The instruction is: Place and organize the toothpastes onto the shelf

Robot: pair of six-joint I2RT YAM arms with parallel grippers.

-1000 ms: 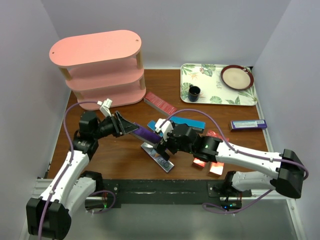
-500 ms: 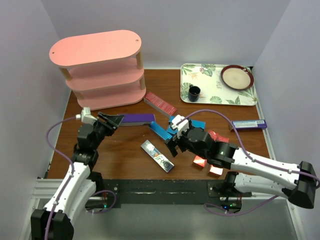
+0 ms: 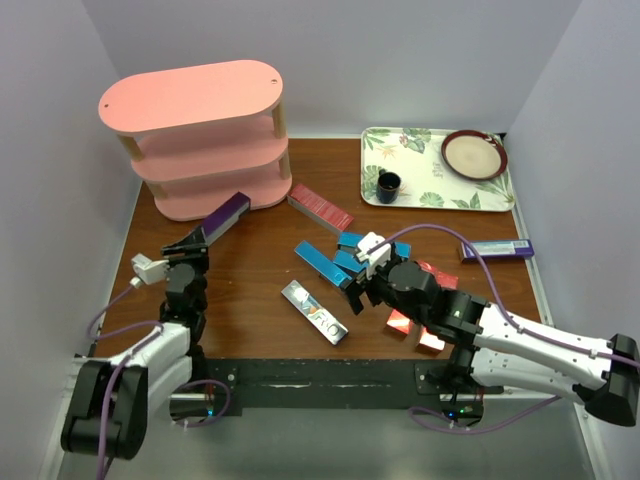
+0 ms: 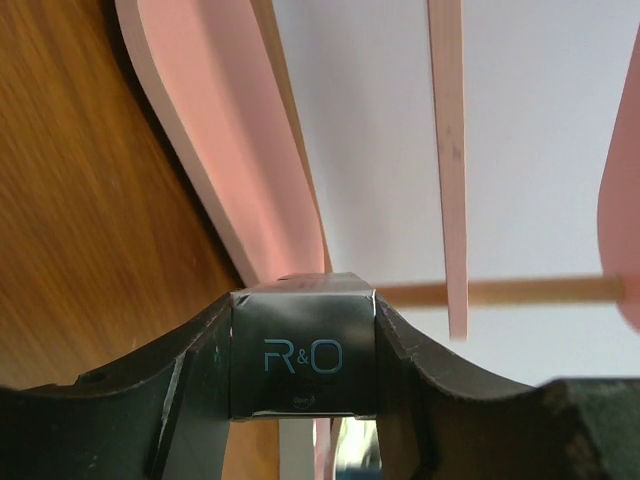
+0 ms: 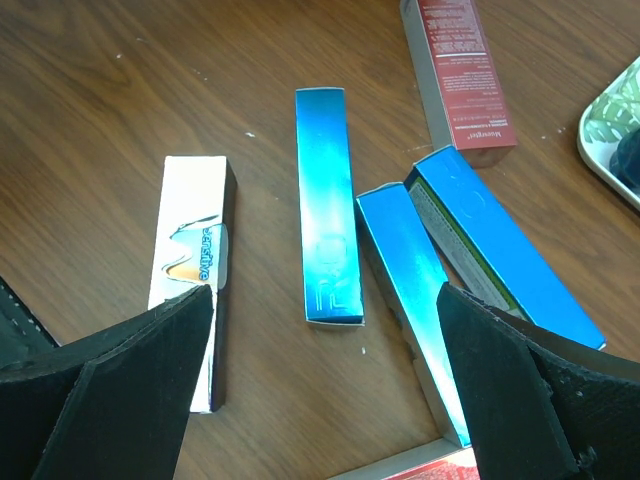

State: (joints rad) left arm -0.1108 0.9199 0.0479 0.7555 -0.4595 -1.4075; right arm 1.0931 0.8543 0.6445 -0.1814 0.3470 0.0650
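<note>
As it points at the pink shelf (image 3: 190,95), upper left, left claw (image 3: 200,238): pinches a purple box (image 3: 230,210).
Right claw (image 5: 320,340): spread wide over blue boxes (image 5: 326,200), middle.

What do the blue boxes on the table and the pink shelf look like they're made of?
The blue cartons look like thin cardboard with a glossy metallic foil finish: crisp folded edges and streaky glare. The shelf seems to be painted wood or fibreboard, an even matt pink. Its posts look like pale unpainted wood.
</note>
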